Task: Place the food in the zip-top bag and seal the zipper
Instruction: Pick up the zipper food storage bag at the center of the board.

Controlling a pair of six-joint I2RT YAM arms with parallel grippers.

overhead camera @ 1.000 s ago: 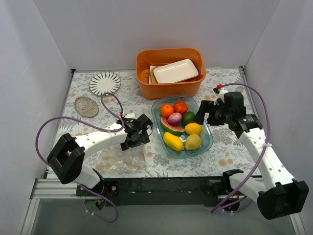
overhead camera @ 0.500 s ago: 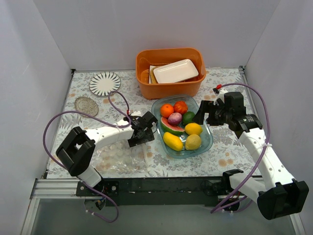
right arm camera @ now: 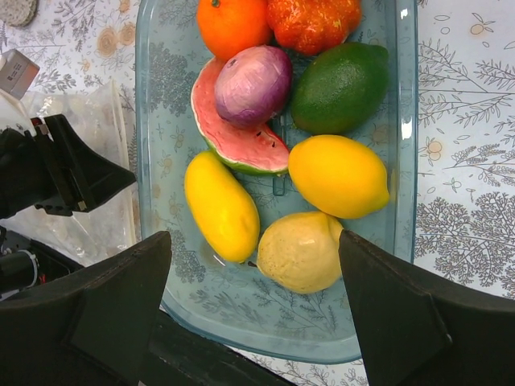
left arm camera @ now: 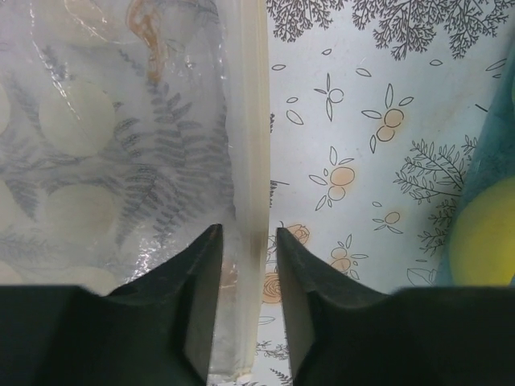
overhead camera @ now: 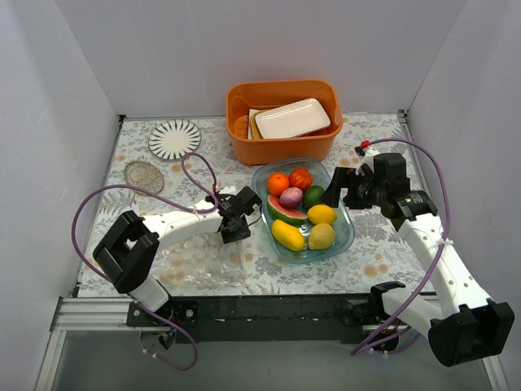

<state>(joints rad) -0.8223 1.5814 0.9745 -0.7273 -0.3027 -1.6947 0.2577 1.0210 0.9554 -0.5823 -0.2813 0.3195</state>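
The zip-top bag (overhead camera: 198, 261) lies flat at the front left, clear with whitish dots (left arm camera: 105, 161). Its zipper (left arm camera: 248, 145) runs as a whitish strip along the edge nearest the tray. My left gripper (overhead camera: 238, 225) (left arm camera: 248, 233) is low over that edge. Its jaws are narrow and straddle the strip, with a sliver of table showing beside the right finger. The food lies in a clear blue tray (overhead camera: 347, 236): orange (right arm camera: 232, 24), tomato (right arm camera: 314, 20), onion (right arm camera: 252, 83), green fruit (right arm camera: 338, 76), watermelon slice (right arm camera: 241, 143), lemon (right arm camera: 338, 175), mango (right arm camera: 221, 205), pale lemon (right arm camera: 299, 251). My right gripper (overhead camera: 335, 189) (right arm camera: 253, 236) hovers wide open above the tray.
An orange bin (overhead camera: 282, 138) holding a white dish (overhead camera: 291, 118) stands behind the tray. A striped plate (overhead camera: 174, 138) and a round coaster (overhead camera: 143, 177) lie at the back left. White walls close in the table on three sides.
My left arm has swung right to the bag's zipper edge and its jaws have narrowed round the strip. The right arm has not moved.
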